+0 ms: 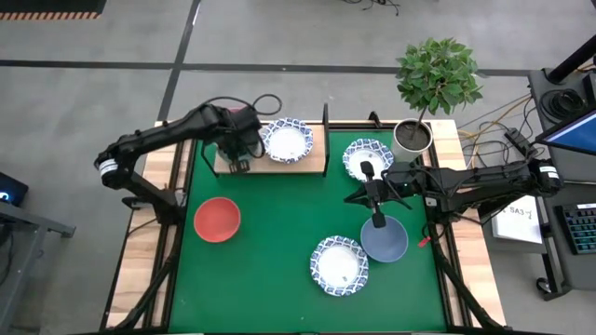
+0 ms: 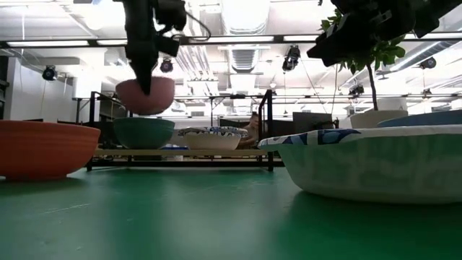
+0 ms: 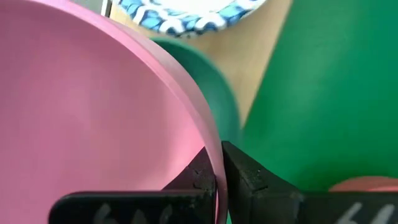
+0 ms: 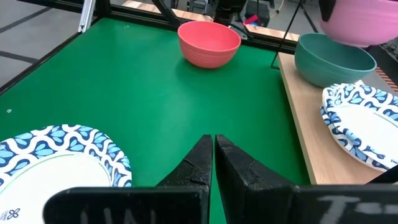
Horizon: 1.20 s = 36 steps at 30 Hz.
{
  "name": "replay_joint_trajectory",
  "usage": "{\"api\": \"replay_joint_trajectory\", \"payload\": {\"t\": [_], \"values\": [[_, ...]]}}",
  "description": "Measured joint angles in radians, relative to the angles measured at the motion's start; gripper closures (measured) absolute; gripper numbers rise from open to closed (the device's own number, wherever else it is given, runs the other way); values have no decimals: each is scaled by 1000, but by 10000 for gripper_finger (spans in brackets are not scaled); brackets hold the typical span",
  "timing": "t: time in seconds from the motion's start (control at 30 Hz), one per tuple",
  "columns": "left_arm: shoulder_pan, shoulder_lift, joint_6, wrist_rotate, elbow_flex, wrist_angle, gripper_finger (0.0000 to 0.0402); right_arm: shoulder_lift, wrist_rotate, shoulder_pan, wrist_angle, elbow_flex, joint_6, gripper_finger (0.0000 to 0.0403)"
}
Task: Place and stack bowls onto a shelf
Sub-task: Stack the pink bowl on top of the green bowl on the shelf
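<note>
From my station I see the left gripper point(image 3: 214, 171) clenched on the rim of the plain pink round bowl point(image 3: 87, 118) — its two dark fingers pinch the thin wall, and the bowl hangs in the air just above the dark green bowl point(image 2: 143, 132). The green bowl stands on the left end of the flat light-wood shelf point(image 1: 317, 160), and beside it on the same board stands a white bowl with a blue patterned rim point(image 1: 286, 140).

The right gripper point(image 4: 214, 152) is closed with nothing between its fingers; it hovers over the green table mat point(image 1: 279, 242), between a second white bowl with blue pattern point(image 1: 367, 158) and the grey-blue bowl point(image 1: 385, 239). Both of these rest on the mat, not on the shelf.

A plain red bowl point(image 1: 217, 219) sits on the mat near the left side, well apart from the shelf — and a third blue-patterned white bowl point(image 1: 339, 265) sits near the front edge of the mat, just beside the grey-blue one
</note>
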Motion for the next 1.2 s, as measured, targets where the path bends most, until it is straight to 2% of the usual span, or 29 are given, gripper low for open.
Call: {"api": "replay_joint_trajectory", "payload": {"t": [0.13, 0.47, 0.83, 1.2], "values": [[34, 0, 21, 23, -57, 34, 402, 0, 0, 0, -2, 0, 0, 394], [35, 0, 26, 63, -163, 126, 401, 0, 1, 0, 4, 0, 7, 394], [35, 0, 26, 62, -185, 159, 398, 0, 2, 0, 4, 0, 16, 394], [34, 0, 16, 59, -119, 108, 308, 0, 2, 0, 4, 0, 29, 394]]}}
